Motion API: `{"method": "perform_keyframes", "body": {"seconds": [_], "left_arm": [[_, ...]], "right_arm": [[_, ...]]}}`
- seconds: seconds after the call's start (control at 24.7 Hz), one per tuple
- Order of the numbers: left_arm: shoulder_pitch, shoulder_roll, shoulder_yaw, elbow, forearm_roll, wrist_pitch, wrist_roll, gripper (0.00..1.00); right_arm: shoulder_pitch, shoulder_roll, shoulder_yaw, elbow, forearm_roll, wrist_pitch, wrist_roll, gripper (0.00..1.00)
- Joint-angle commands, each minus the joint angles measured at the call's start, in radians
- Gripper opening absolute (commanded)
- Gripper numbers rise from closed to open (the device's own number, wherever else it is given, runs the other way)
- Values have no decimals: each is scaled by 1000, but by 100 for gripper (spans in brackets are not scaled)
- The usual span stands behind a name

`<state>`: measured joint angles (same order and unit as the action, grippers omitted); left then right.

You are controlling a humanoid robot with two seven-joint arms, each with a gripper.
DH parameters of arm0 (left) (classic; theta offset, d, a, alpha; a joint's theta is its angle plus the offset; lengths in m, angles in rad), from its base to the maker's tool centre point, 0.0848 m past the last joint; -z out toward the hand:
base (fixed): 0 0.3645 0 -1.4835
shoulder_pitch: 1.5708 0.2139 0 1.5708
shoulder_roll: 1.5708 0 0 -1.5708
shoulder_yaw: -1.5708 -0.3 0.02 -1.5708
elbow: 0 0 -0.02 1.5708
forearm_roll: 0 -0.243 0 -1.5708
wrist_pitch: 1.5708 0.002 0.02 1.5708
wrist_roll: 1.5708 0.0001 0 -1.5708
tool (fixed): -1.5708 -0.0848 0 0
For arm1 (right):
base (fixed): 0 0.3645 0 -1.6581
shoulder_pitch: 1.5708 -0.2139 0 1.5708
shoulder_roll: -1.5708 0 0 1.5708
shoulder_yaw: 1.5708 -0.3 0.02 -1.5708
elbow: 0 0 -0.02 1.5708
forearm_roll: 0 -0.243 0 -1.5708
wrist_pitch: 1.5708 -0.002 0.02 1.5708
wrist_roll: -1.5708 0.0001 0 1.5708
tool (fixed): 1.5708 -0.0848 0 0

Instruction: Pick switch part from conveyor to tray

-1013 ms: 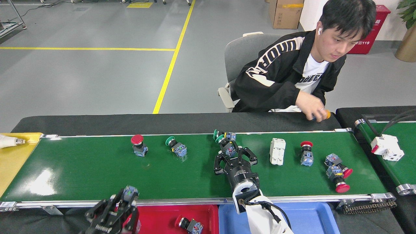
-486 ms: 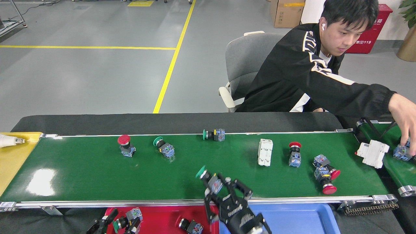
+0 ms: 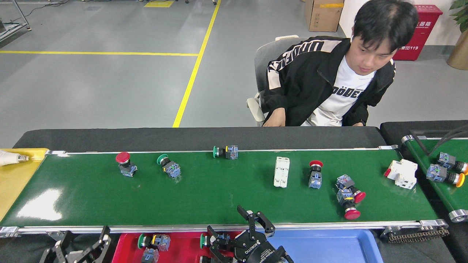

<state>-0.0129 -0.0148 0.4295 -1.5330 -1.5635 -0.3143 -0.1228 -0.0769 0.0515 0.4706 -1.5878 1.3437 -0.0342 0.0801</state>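
At the bottom centre, the right gripper (image 3: 234, 239), jaws open, has released a green-capped switch part (image 3: 215, 240) into the red tray (image 3: 182, 252). The left gripper (image 3: 82, 248), lower left, is hanging with jaws released.

Conveyor (image 3: 204, 193): glossy green, silver rails. Switch parts: red-capped (image 3: 126, 164), green-capped (image 3: 169, 166); bodies grey-blue. Breaker (image 3: 282, 172): white. Trays: red (image 3: 182, 243), blue (image 3: 329, 246), yellow (image 3: 14, 175). Right gripper (image 3: 243, 235): black, apparently white lettering.
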Motion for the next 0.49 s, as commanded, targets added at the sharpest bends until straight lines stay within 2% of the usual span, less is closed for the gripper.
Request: {"method": "perform_keyframes", "body": {"seconds": [0.0, 0.12, 0.2, 0.32, 0.45], "left_arm": [[-99, 21, -3, 86, -41, 38, 3, 100], [-210, 39, -11, 232, -78, 69, 9, 100], [-248, 69, -17, 312, -82, 100, 12, 100], [-303, 98, -48, 399, -78, 143, 18, 100], [-351, 113, -52, 461, -79, 155, 34, 100]], "right_arm": [[-35, 7, -72, -11, -2, 91, -2, 98], [-44, -22, -156, -11, 0, 195, -8, 98], [-17, -84, -179, -21, 2, 203, -14, 98], [132, -157, -195, -97, 0, 206, -89, 98], [275, -176, -210, -178, 0, 205, -141, 98]]}}
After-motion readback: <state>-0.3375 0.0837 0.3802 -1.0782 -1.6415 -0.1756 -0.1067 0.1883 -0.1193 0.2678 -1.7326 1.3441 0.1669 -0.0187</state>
